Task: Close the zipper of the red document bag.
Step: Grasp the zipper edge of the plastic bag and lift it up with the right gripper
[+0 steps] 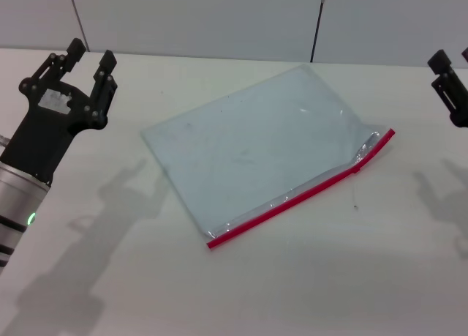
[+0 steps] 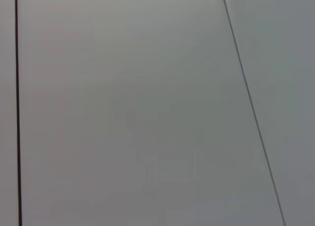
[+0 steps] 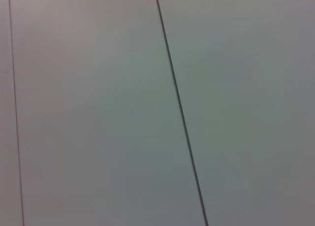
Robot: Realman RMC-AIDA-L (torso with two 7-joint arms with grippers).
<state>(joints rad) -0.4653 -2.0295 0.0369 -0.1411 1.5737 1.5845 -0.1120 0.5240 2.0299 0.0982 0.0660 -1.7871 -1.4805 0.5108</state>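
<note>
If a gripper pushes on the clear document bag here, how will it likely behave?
The clear document bag looks thin and flat, so it is probably light and floppy. Its glossy plastic on the smooth table may slide. The lifted corner near the zipper suggests easy buckling.

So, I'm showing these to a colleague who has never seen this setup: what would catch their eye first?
Most likely the red zipper running along the near edge of the clear document bag, which lies flat and slanted mid-table. That edge gapes near its right end. Next, the black left pincer, raised and open to the left of the bag, touching nothing; only part of the right pincer shows at the right edge.
</note>
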